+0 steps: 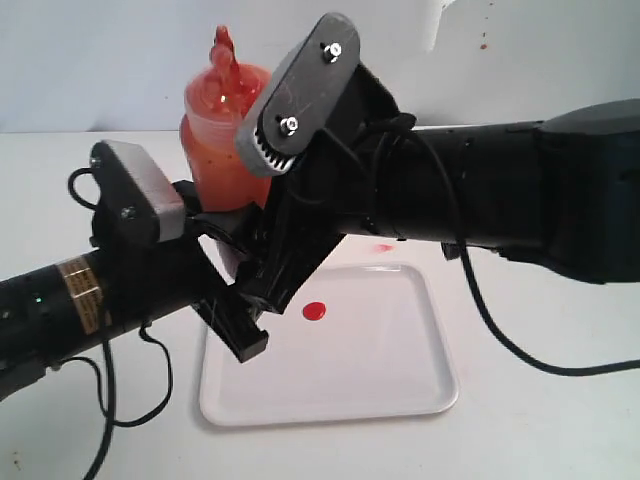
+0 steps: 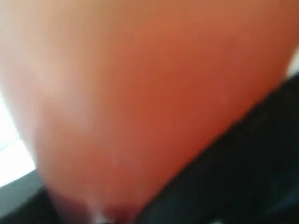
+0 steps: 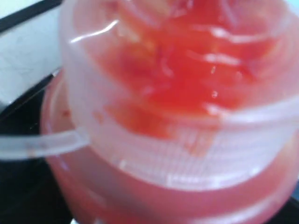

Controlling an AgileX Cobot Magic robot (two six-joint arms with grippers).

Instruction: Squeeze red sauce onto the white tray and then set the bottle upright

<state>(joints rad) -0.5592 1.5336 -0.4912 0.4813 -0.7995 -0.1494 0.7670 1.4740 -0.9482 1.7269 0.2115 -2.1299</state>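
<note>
The bottle (image 1: pixel 213 135) stands about upright above the white tray's (image 1: pixel 385 370) far left corner, its red-smeared nozzle pointing up and its base hidden behind both arms. My left gripper (image 1: pixel 215 222) reaches in from the left and is shut on the lower body. That orange body (image 2: pixel 140 93) fills the blurred left wrist view. My right gripper (image 1: pixel 250 300) comes in from the right, with one black finger (image 1: pixel 243 335) hanging in front of the bottle. Its jaws are hidden. The bottle's cap (image 3: pixel 177 107) fills the right wrist view. A round blob of red sauce (image 1: pixel 315 311) lies on the tray.
A small red smear (image 1: pixel 382 247) marks the table just beyond the tray's far rim. Black cables (image 1: pixel 500 325) from both arms trail across the white table beside the tray. The right arm's bulk (image 1: pixel 560 200) spans the space above the tray's far side.
</note>
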